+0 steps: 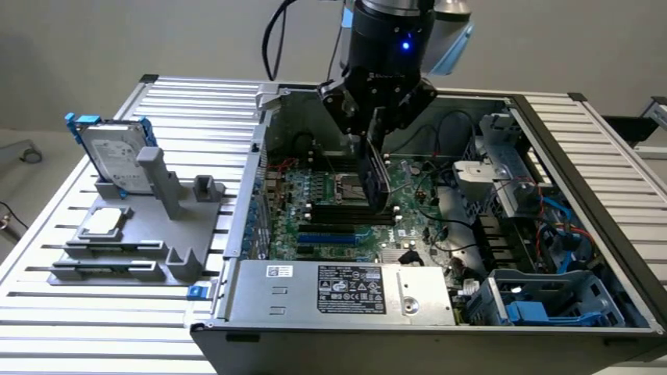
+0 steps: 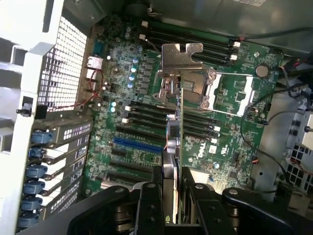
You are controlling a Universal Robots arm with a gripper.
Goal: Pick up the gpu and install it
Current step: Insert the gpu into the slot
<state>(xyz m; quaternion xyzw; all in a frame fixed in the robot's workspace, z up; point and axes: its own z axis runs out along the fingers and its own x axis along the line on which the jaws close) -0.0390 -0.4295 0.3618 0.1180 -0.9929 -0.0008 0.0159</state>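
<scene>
Well off to the exterior view's left of your pincer [image 1: 373, 125], a silver hard drive in a blue frame [image 1: 109, 152] stands upright in a grey holder [image 1: 172, 234] on the slatted desk [image 1: 42, 312]. A small square processor [image 1: 105, 223] lies flat in the same holder, nearer the camera.

Closer to the pincer on that side you have the open computer case [image 1: 255, 148] with its perforated wall. The large green motherboard [image 1: 308, 199] lies flat inside it, below the pincer.

Your pincer is closed on the gpu [image 1: 373, 183], which hangs edge-down over the middle of the motherboard. In the wrist view the two black fingers [image 2: 149, 205] clamp the thin green card [image 2: 180, 142] between them. Its silver end bracket [image 2: 181, 58] sits at the end farthest from the pincer [image 2: 173, 208], over the processor socket [image 2: 230, 95]. A blue slot [image 2: 137, 144] runs across the board just beside the card. You cannot tell whether the card's lower edge touches the board.

Below the pincer and nearer the camera, the grey power supply [image 1: 349, 287] lies across the case front. To the exterior view's right of the pincer are loose cables [image 1: 458, 125] and a blue drive cage [image 1: 552, 301].
</scene>
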